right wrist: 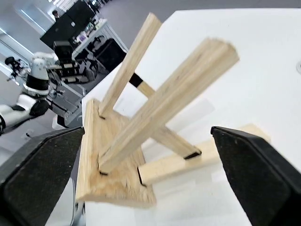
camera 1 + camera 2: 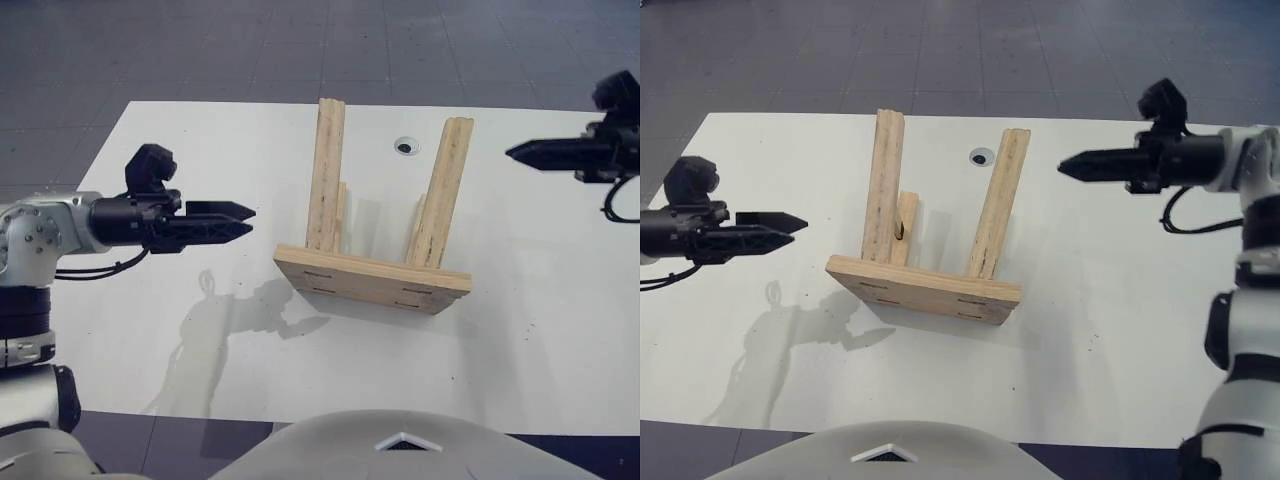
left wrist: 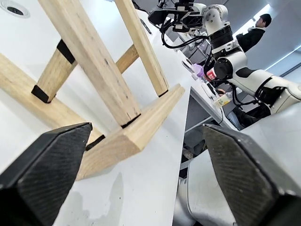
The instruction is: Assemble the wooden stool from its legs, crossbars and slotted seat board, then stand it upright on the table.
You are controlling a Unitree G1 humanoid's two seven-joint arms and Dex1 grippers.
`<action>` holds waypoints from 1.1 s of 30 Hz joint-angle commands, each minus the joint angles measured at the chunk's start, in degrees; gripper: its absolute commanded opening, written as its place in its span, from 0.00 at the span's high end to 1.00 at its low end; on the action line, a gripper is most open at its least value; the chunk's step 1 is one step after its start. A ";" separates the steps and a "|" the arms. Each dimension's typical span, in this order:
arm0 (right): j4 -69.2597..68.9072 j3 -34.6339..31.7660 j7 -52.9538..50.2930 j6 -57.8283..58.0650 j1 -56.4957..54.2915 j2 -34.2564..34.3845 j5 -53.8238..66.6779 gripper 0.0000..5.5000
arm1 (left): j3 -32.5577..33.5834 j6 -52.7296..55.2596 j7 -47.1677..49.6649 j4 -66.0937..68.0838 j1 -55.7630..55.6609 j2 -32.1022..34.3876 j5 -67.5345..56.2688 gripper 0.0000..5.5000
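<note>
Stool [image 2: 372, 280]: on its side, mid tabletop [image 2: 540, 330], legs [image 2: 326, 175] pointing away from me.
My left jaws: spread wide, holding nothing, well left of it.
My right jaws: spread wide, holding nothing, well right.

The white desk [image 2: 520, 330] carried the wooden stool [image 2: 995, 215], which lay on its side near the middle. Its slotted seat board [image 2: 372, 280] stood on edge toward the robot. The legs [image 2: 325, 170] pointed away across the desktop, and the lower ones rested flat on it. A small round grommet hole [image 2: 406, 147] sat in the desk's surface between the far leg ends.
</note>
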 commanded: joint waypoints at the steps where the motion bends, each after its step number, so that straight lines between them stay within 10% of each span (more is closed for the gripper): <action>1: -22.32 -0.48 0.13 -1.95 17.62 -9.96 4.78 0.00 | -1.51 -10.08 -1.75 -6.95 9.92 2.70 6.95 0.13; 10: -46.32 -5.61 -13.00 -10.66 39.55 -5.13 1.79 0.00 | -7.55 -27.26 10.03 -10.58 13.85 -8.57 20.65 0.13; 24: -48.07 -0.35 -26.27 -15.19 37.91 7.86 -4.97 0.00 | -8.97 -27.15 14.03 -12.96 12.38 -14.89 20.73 0.13; 33: -47.42 -0.94 -25.77 -12.42 36.41 7.82 -3.76 0.31 | -8.51 -23.01 13.15 -14.68 12.94 -14.31 17.05 0.34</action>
